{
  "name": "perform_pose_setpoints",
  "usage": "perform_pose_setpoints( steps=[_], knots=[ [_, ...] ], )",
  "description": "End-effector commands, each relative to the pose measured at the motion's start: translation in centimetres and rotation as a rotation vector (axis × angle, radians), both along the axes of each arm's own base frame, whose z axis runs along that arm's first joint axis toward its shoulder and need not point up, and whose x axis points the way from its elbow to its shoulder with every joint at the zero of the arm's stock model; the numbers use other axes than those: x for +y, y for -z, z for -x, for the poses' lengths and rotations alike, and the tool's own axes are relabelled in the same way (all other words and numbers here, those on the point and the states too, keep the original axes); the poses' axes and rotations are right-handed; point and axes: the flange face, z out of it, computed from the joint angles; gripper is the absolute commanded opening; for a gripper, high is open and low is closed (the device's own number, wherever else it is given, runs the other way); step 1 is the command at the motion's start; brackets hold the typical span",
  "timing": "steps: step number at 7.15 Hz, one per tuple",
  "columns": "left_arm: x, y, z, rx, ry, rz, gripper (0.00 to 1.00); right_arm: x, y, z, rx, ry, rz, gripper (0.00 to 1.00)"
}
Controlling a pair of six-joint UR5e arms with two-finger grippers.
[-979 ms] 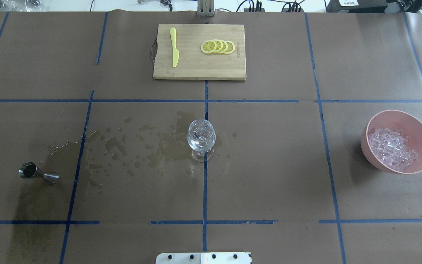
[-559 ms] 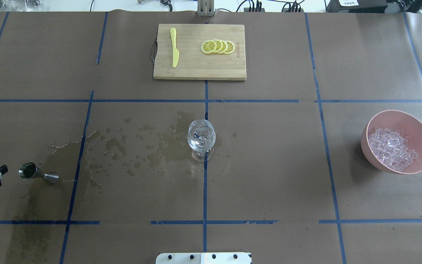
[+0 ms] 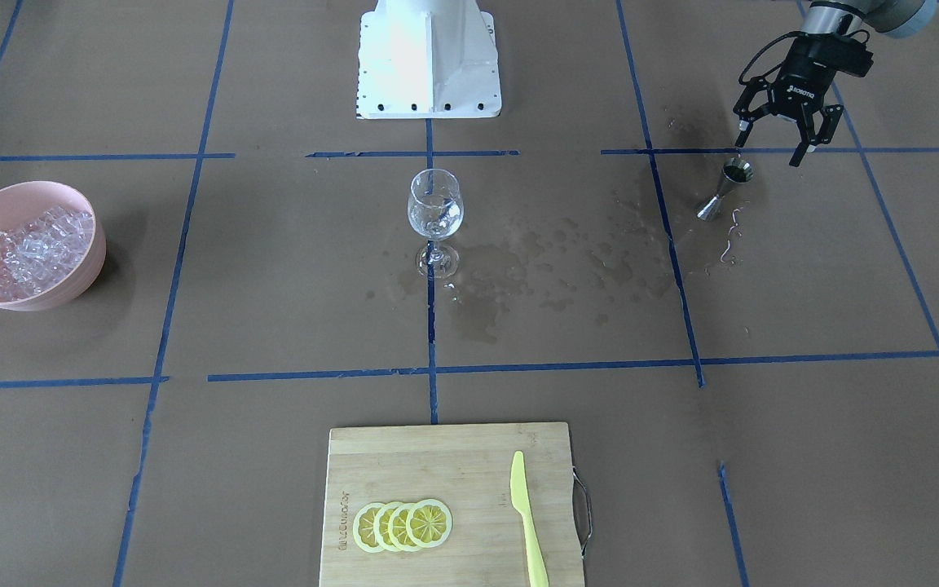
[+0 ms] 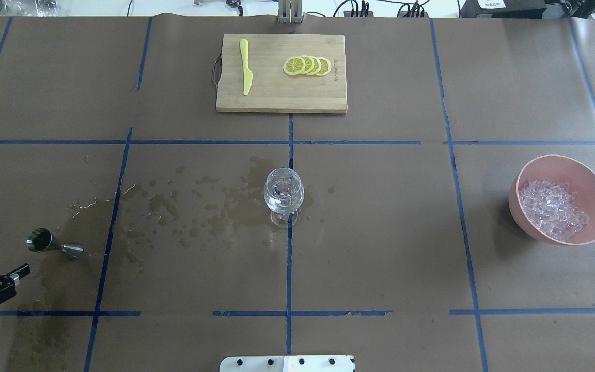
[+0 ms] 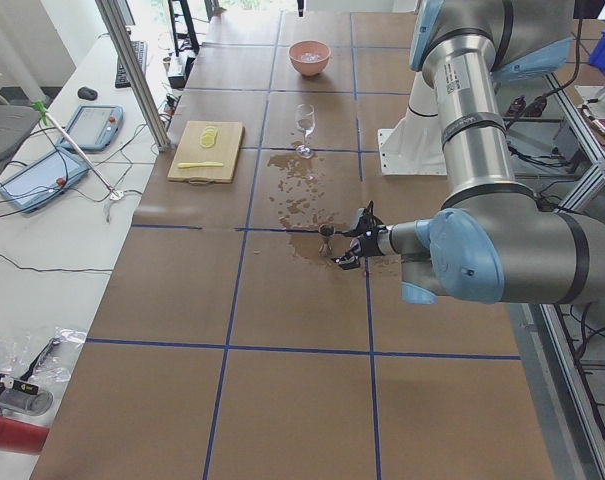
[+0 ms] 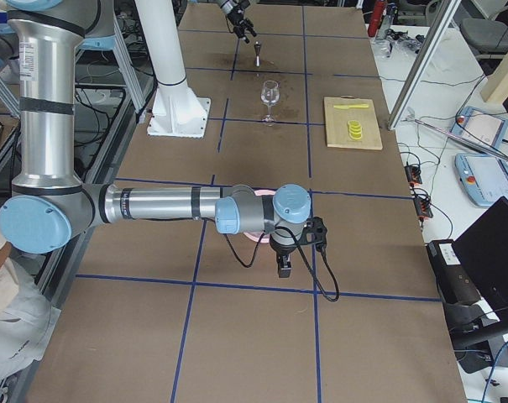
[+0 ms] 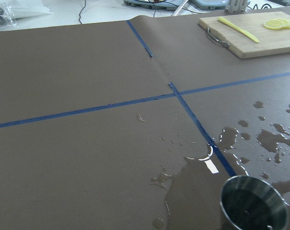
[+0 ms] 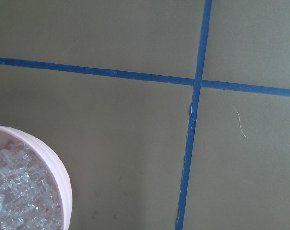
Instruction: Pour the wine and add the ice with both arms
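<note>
Though near the jigger [image 3: 724,192], left hand [image 3: 768,153] aloft, tilted, jaws apart.

Pink bowl [image 4: 581,173], clear whitish ice [image 4: 553,209] — brown table [image 4: 380,232], blue tape [image 4: 290,268] grid

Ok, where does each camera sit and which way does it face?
Front-facing: across the table, facing the pedestal; left gripper by the jigger.
Overhead: behind the robot, looking down; left gripper at edge.
Exterior left: left end; left arm near.
Exterior right: right end; right arm near.
Left wrist: the jigger; no body.
Right wrist: ice in the pink bowl; no body.
Front and overhead share the wine glass.
</note>
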Motion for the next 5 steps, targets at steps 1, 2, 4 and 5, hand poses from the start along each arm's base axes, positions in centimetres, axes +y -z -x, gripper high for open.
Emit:
perform_pose_setpoints(
  steps=[1,2,4,5],
  knots=[
    [2.1,0.3,-1.6,0.008,0.003,-0.038,0.98,0.2,-0.2,0.0,0.000,0.001,0.003,1.00],
    [2.8,0.7,-2.5,0.018,0.041,-0.065,0.99,0.3,-0.3,0.0,0.001,0.001,0.006,1.00],
    [4.3,1.2,-6.9,-0.043,0.137,-0.136,0.98,0.5,-0.6,0.0,0.001,0.001,0.011,1.00],
    [4.3,-0.1,-7.1,-0.069,0.175,-0.163,0.98,0.5,-0.7,0.0,0.001,0.001,0.016,1.00]
  ],
)
